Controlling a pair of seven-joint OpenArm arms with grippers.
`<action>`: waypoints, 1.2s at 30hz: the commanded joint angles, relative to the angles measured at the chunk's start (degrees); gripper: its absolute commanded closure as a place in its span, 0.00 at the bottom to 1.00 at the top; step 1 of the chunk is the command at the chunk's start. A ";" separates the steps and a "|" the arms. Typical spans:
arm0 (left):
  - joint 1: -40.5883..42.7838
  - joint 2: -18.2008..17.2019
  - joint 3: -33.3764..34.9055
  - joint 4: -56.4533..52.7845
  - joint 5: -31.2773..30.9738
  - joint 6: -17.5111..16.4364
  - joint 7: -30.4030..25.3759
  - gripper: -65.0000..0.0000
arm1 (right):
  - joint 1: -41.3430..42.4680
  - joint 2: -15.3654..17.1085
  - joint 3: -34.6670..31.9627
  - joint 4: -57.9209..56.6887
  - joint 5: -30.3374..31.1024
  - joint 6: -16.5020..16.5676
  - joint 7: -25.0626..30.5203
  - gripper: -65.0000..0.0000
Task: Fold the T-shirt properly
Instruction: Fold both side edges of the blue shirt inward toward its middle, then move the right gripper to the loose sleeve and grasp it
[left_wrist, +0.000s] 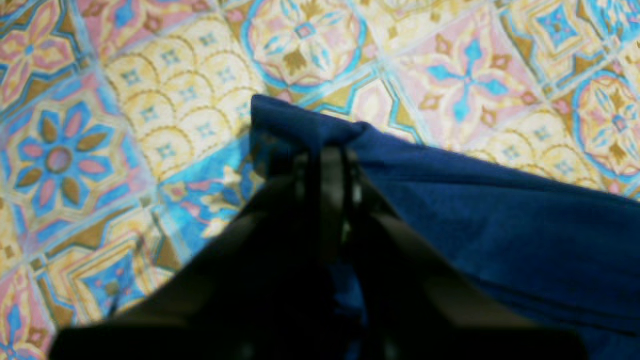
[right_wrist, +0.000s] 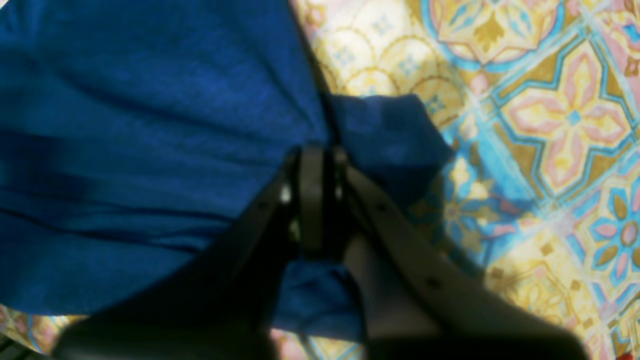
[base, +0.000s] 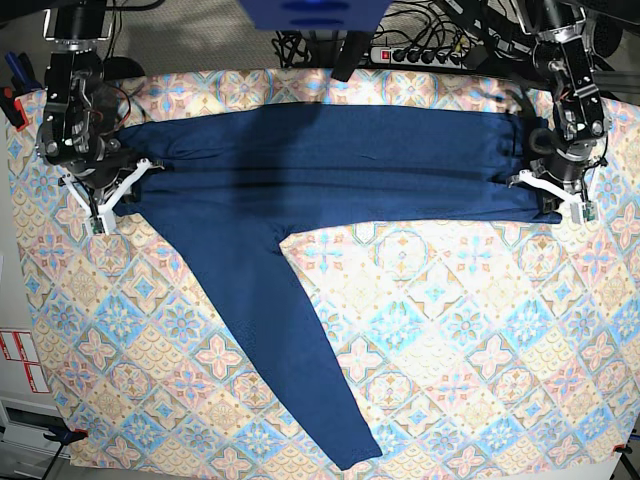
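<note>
Left gripper (left_wrist: 327, 150): jaws together, pinched on a bunched corner of the T-shirt (left_wrist: 500, 225). A small flap of navy cloth pokes out past the fingertips; the rest of the fabric runs off to the side from the jaws, creased in long folds.

Right gripper (right_wrist: 320, 150): jaws likewise together, clamped on the shirt's opposite end. Navy cloth fills the view on one side of the fingers, and a short flap hangs on the other side.

From the base view: the two grippers sit at opposite ends of the shirt, left gripper (base: 553, 192) at that view's right, right gripper (base: 118, 185) at its left. Between them the shirt (base: 330, 160) stretches as a long horizontal band across the far part of the table. One long sleeve trails diagonally from the band toward the near edge, lying flat, cuff end close to that edge.

Pastel tile-patterned tablecloth (base: 480, 330) under everything. Cables and a power strip (base: 420, 50) lie beyond the far edge.
</note>
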 joint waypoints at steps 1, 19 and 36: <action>-0.10 -0.91 -0.19 0.90 -0.01 -0.11 -1.20 1.00 | 0.31 0.98 0.30 0.85 0.18 -0.13 0.98 1.00; 0.51 -0.91 -0.11 0.81 0.16 -0.11 11.99 0.89 | -0.57 0.98 0.21 0.94 0.09 -0.13 0.89 0.92; -0.89 0.94 -11.27 3.72 -11.79 -0.02 12.25 0.17 | 8.13 -1.39 2.32 0.77 0.00 -0.22 0.98 0.79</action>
